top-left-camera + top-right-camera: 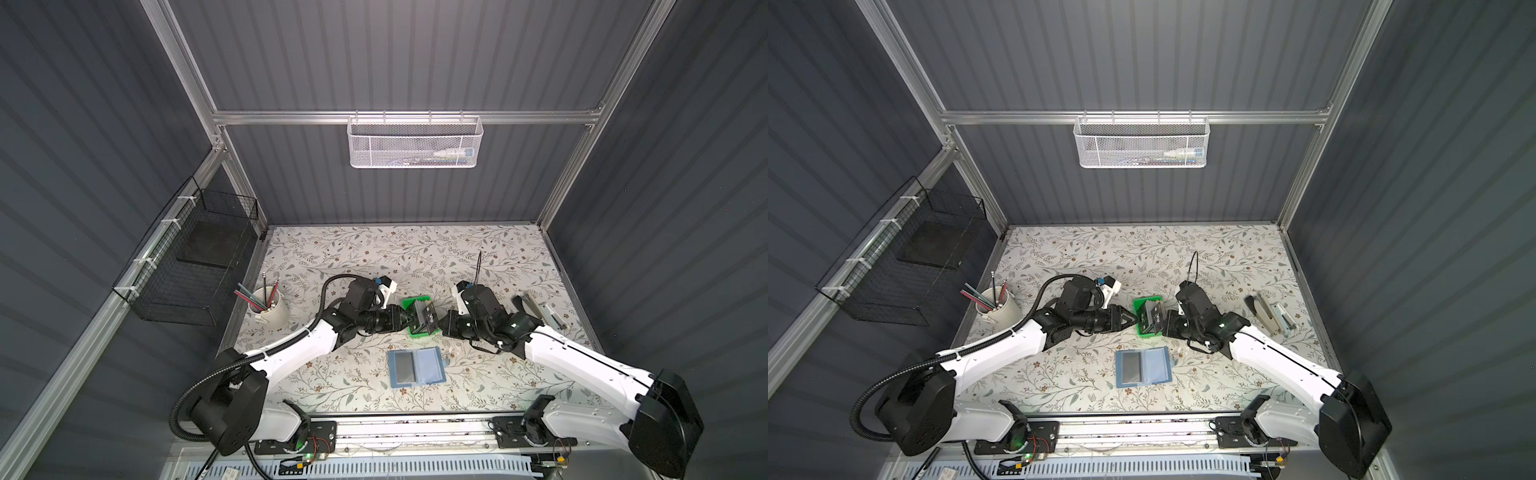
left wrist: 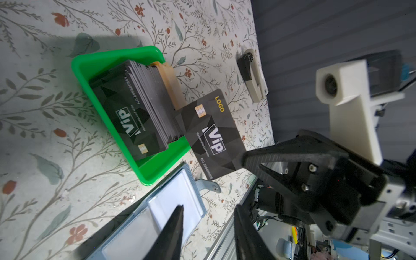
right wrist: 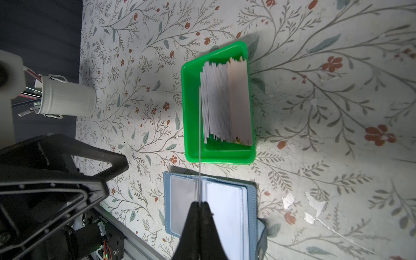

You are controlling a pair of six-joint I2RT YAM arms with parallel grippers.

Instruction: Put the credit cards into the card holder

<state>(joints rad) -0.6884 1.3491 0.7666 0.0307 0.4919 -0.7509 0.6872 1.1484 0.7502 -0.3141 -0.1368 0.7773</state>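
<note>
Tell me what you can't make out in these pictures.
Held card, right wrist view: edge-on, face unseen.
Stacked cards, right wrist view: blurred edges, uncountable.
Contents of wall basket, both top views: too small behind mesh.
Card holder, left wrist view: cut off, partly behind left hand.

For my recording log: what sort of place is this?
Likely a purpose-built robot test cell dressed as a desk: aluminium frame, grey panel walls, floral-covered table with a pencil cup and stapler.
</note>
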